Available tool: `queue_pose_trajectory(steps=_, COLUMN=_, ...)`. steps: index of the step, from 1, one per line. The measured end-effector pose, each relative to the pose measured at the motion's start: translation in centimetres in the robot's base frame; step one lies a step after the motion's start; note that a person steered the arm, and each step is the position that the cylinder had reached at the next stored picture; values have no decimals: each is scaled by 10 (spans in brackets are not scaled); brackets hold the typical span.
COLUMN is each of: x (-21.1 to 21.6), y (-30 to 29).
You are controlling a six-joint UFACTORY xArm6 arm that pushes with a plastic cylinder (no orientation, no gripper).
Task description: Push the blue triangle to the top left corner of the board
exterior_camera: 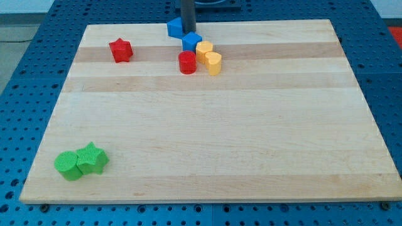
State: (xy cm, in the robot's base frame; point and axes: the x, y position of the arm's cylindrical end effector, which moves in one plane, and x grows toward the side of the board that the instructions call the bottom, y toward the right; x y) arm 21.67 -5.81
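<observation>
The blue triangle lies at the board's top edge, a little left of centre. My tip stands just to its right, touching or nearly touching it, between it and a second blue block. The rod rises out of the view's top. The top left corner of the wooden board lies well to the left of the triangle.
A red star sits at the upper left. A red cylinder and two yellow blocks cluster below and right of my tip. A green cylinder-like block and a green star sit at the bottom left.
</observation>
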Motion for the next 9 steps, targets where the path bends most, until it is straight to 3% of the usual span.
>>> queue_pose_trajectory(steps=7, x=-5, y=-162)
queue_pose_trajectory(steps=8, x=-3, y=-164)
queue_pose_trajectory(steps=9, x=-6, y=-100)
